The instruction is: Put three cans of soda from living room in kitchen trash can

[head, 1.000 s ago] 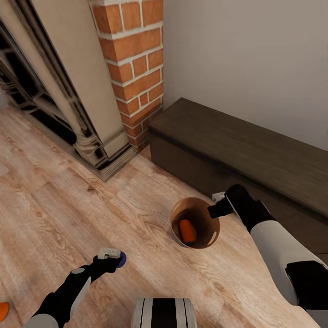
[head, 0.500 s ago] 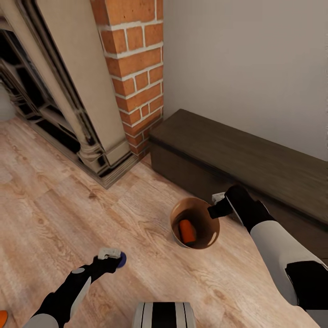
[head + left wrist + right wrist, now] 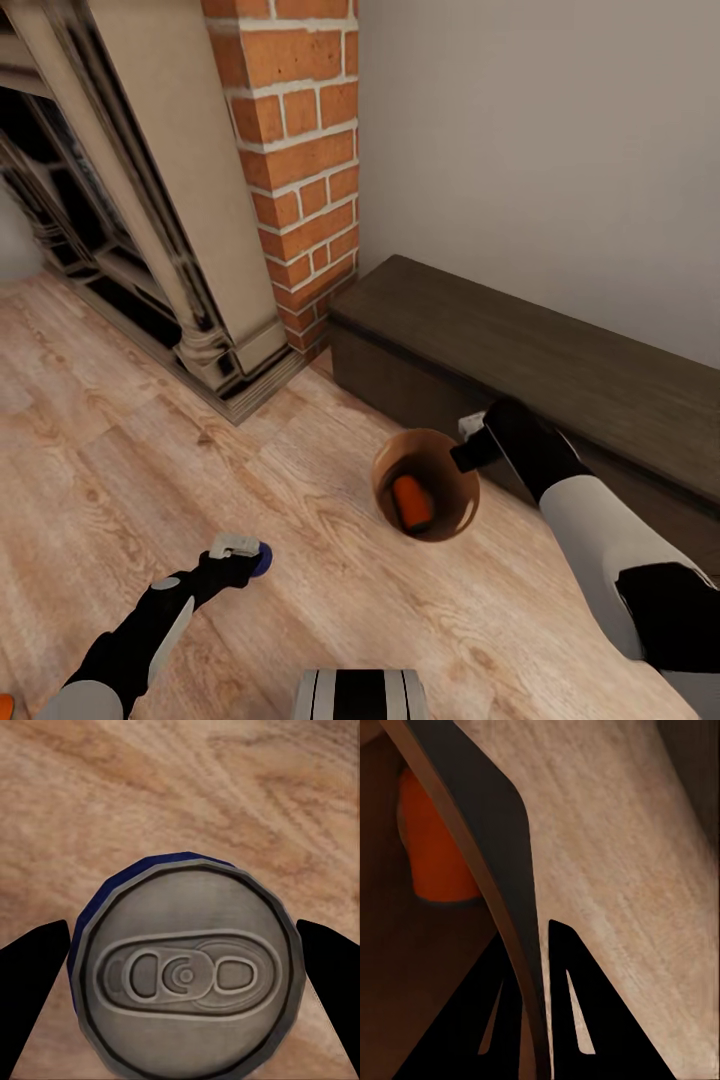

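My left gripper [image 3: 240, 556] is shut on the blue can of soda [image 3: 263, 560] low over the wood floor. In the left wrist view the can's grey top [image 3: 186, 975] sits between both black fingers [image 3: 34, 975]. My right gripper [image 3: 468, 450] is shut on the rim of the tash can [image 3: 445, 520], whose copper inside tilts toward me. An orange can [image 3: 411, 502] lies inside it. In the right wrist view the fingers [image 3: 574, 1005] straddle the bin's wall [image 3: 502, 847], with the orange can [image 3: 435, 847] behind it. A sliver of another orange can [image 3: 4, 704] shows at the picture's edge.
A long dark wooden bench [image 3: 560, 360] stands against the pale wall just behind the bin. The brick-and-stone fireplace [image 3: 290, 150] with its dark grate [image 3: 90, 260] rises at the left. Pale plank floor [image 3: 130, 440] spreads between them.
The whole picture has shifted downward, so the camera has moved. Both grippers keep their holds, and the bin stays at the same place in the view.
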Tool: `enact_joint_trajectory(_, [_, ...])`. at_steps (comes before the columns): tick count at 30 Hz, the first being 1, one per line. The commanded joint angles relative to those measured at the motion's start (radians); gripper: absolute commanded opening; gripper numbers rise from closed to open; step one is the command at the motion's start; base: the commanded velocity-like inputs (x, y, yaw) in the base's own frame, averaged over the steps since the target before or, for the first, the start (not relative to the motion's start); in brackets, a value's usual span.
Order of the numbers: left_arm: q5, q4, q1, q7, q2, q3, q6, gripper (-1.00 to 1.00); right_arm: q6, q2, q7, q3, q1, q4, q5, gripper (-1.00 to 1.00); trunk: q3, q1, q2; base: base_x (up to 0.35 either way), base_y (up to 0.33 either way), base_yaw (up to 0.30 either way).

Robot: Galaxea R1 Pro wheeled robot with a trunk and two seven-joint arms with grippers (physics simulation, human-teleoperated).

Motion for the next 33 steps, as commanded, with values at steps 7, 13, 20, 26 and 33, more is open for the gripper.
enact_joint_trajectory(7, [0.0, -0.001, 0.0, 0.0, 0.0, 0.0, 0.0, -1.0, 0.007, 0.002, 0.005, -0.001, -0.008, 0.0, 0.077, -1.0, 0.0, 0.0, 0.0, 0.0, 0.0, 0.0])
enact_joint_trajectory(13, [0.0, -0.001, 0.0, 0.0, 0.0, 0.0, 0.0, -1.0, 0.009, 0.002, 0.005, -0.001, -0.008, 0.0, 0.163, -1.0, 0.0, 0.0, 0.0, 0.0, 0.0, 0.0])
enact_joint_trajectory(20, [-0.001, 0.022, 0.007, 0.0, -0.009, 0.003, -0.022, -1.0, 0.01, 0.004, 0.011, -0.006, -0.016, -0.014, 0.236, -1.0, 0.0, 0.0, 0.0, 0.0, 0.0, 0.0])
enact_joint_trajectory(26, [-0.001, 0.048, 0.009, 0.001, -0.012, 0.004, -0.033, -1.0, 0.014, 0.008, 0.025, -0.008, -0.017, -0.018, 0.269, -1.0, 0.0, 0.0, 0.0, 0.0, 0.0, 0.0])
enact_joint_trajectory(33, [-0.003, 0.05, 0.01, 0.001, -0.013, 0.004, -0.033, -1.0, 0.014, 0.008, 0.055, -0.008, -0.015, -0.018, -0.087, -1.0, 0.015, -0.002, 0.001, 0.0, 0.0, 0.0])
